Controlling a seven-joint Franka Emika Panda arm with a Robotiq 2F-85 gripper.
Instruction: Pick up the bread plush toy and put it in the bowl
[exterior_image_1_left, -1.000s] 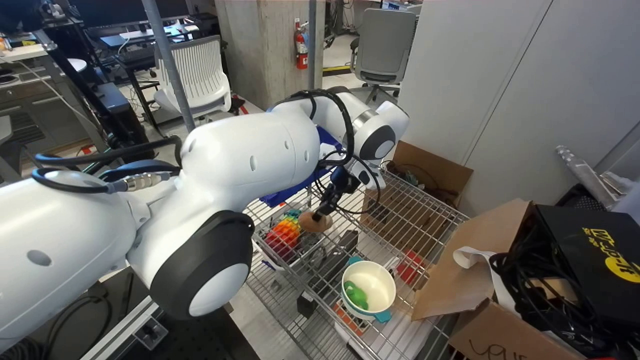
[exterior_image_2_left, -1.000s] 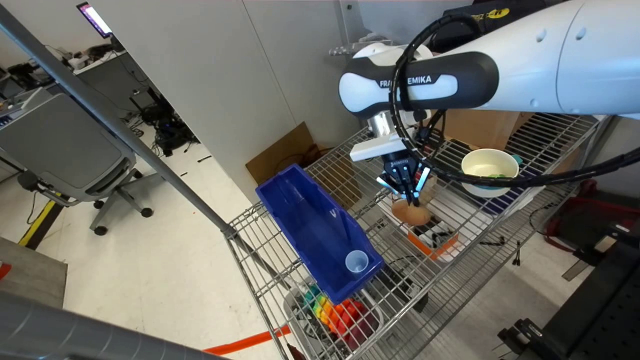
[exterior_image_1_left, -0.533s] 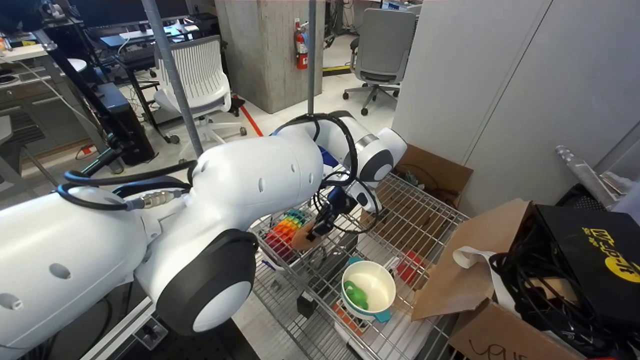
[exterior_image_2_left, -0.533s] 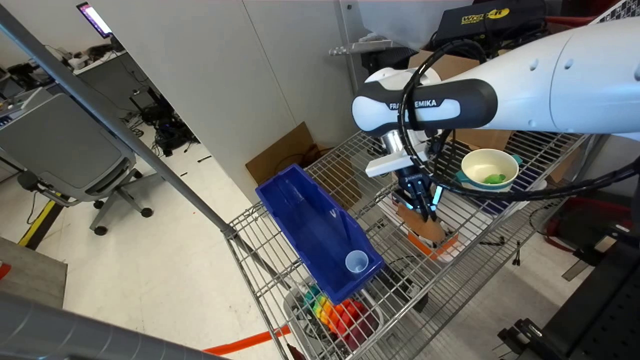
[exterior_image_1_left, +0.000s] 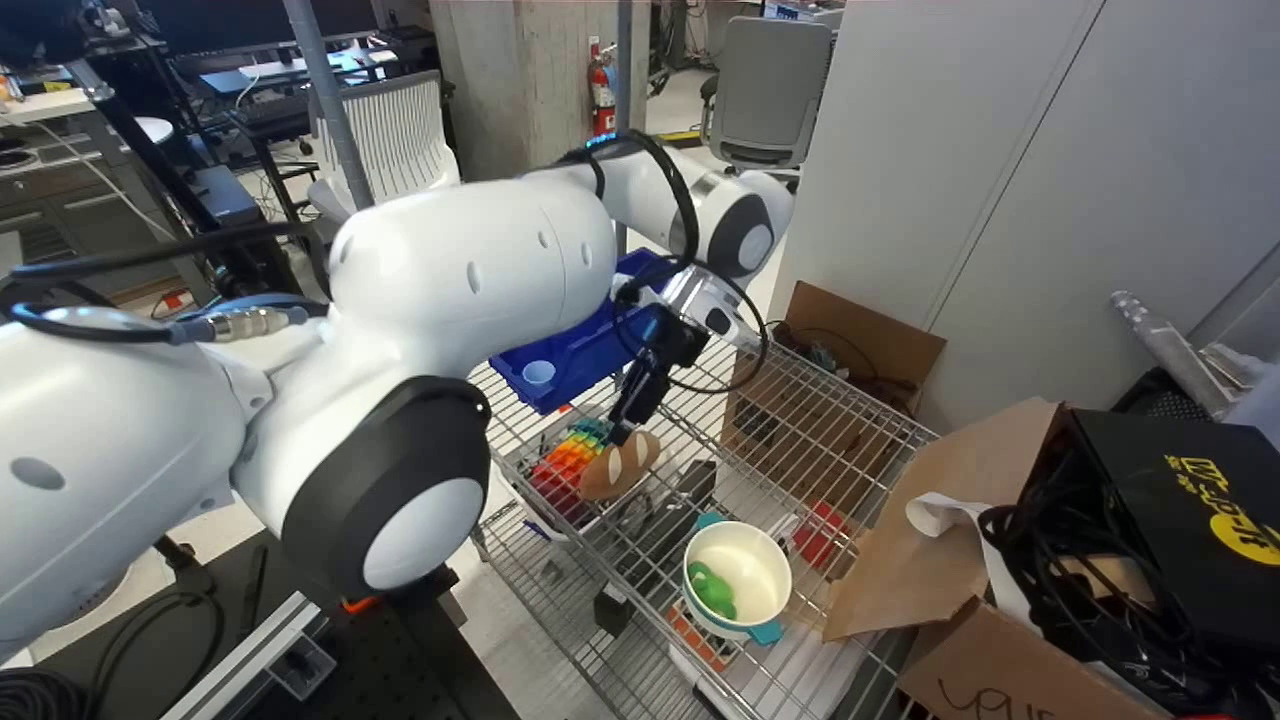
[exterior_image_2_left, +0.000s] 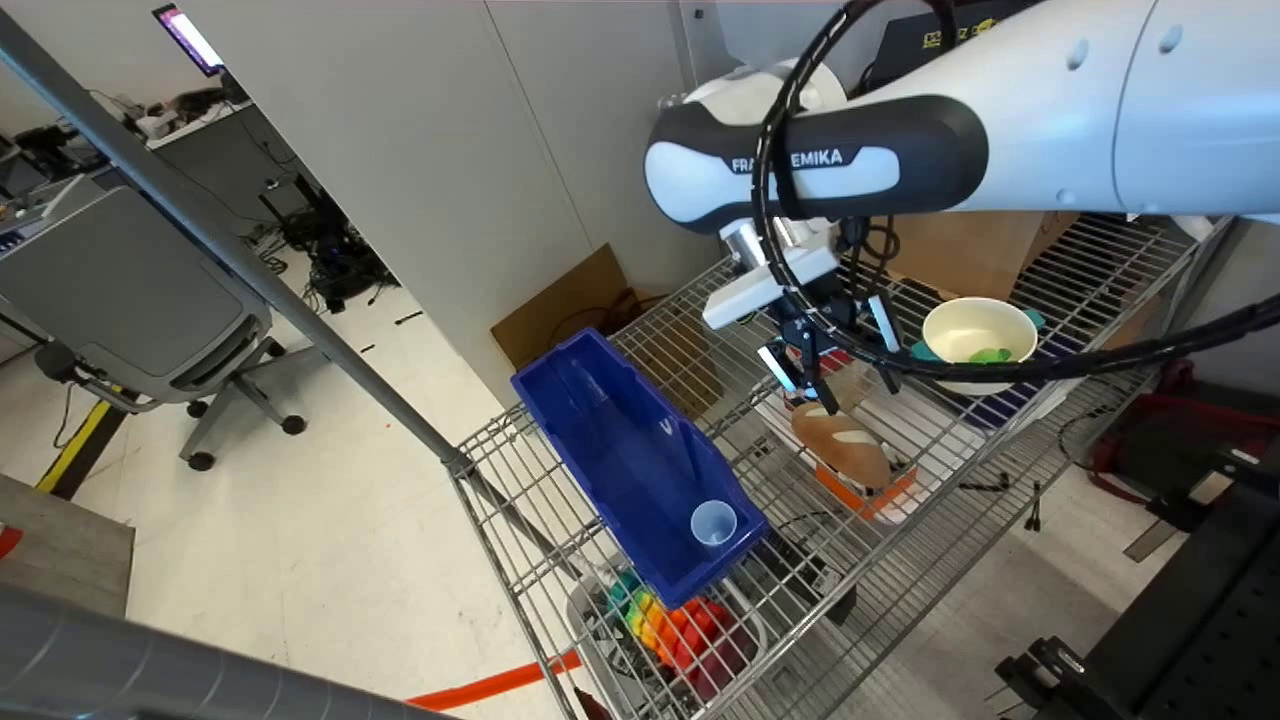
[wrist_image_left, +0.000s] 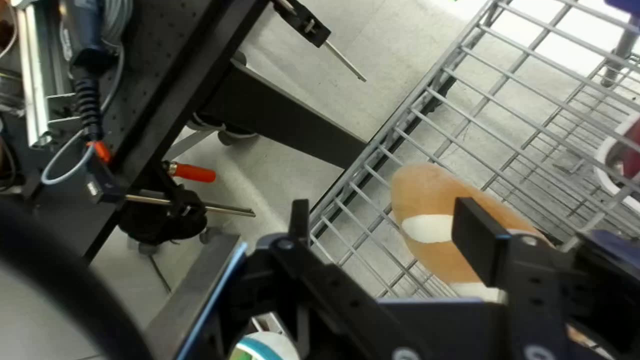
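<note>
The bread plush toy (exterior_image_2_left: 842, 447), tan-brown with pale stripes, lies on the wire shelf (wrist_image_left: 390, 131); it shows in both exterior views. My gripper (wrist_image_left: 389, 230) stands open above it, its fingers spread wide with nothing gripped between them. In the wrist view the right finger (wrist_image_left: 475, 240) covers part of the bread toy (wrist_image_left: 420, 192), while the left one is off to its side. A cream bowl (exterior_image_1_left: 760, 560) with teal handles sits farther along the shelf, holding a green item (exterior_image_1_left: 712, 592). Only a sliver of the bowl (wrist_image_left: 265, 345) shows in the wrist view.
A blue bin (exterior_image_2_left: 610, 440) with a light-blue cup (exterior_image_2_left: 713, 523) inside rests on the shelf. Below the wires is a container with rainbow-coloured items (exterior_image_2_left: 670, 625). A cardboard box (exterior_image_1_left: 935, 560) with a black case stands beyond the bowl. A grey pole (exterior_image_2_left: 330, 340) rises at the shelf corner.
One second ago the shut fingers had the bread toy just below them. The arm dipped, then rose again as the jaws parted. The bread toy stays on the shelf, shifted slightly and turned.
</note>
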